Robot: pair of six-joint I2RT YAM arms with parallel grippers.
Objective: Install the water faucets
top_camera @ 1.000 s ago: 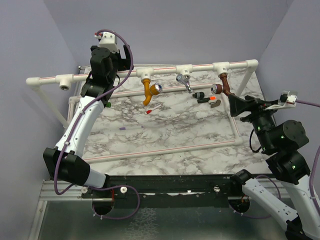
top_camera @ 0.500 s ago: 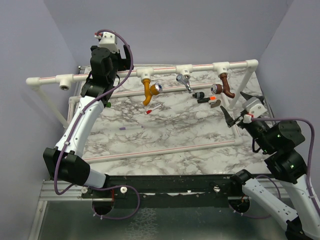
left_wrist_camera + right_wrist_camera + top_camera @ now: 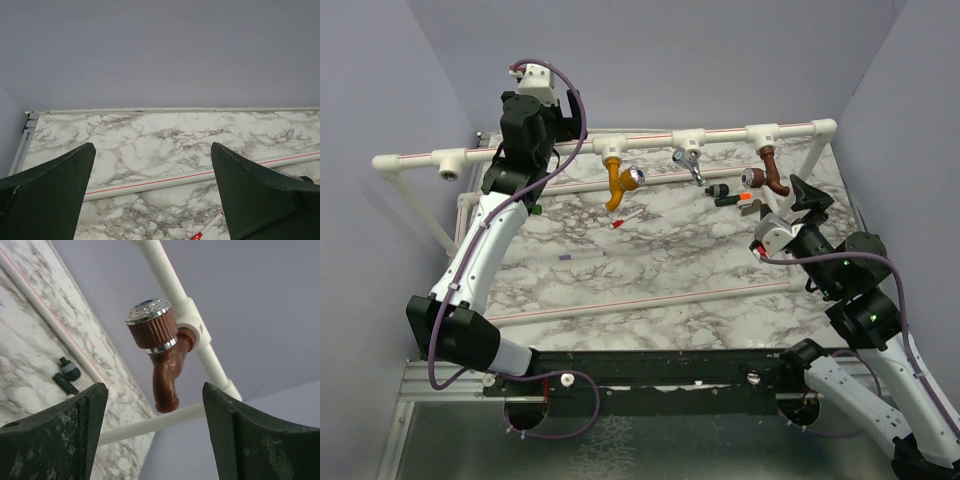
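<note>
- Wide-spread and empty, the right gripper (image 3: 154, 389) points at the dark brown faucet (image 3: 165, 365). In the wrist view the faucet shows between the fingers but apart from them, seated in its socket at the right end of the pipe.
- We see the left gripper (image 3: 152, 150) equally agape and holding nothing, raised beside the left stretch of the pipe and looking out over the marble table (image 3: 650, 265).
- Along the table's far side runs the white pipe (image 3: 650, 143). Its leftmost tee socket (image 3: 448, 166) carries no tap, so we judge the job unfinished.
- Further left along that pipe hang the mustard-orange faucet (image 3: 613, 183) and the silver-grey faucet (image 3: 689, 166). We cannot find the dark green one; the left arm may hide it.
- We think a squeeze on the brown spout off centre, or a twist the wrong way, could loosen a seated tap or flex the light pipe frame.
- Small black-and-orange pieces (image 3: 732, 198) lie on the marble just below the taps, and a low sweep of the right arm could scatter them.
</note>
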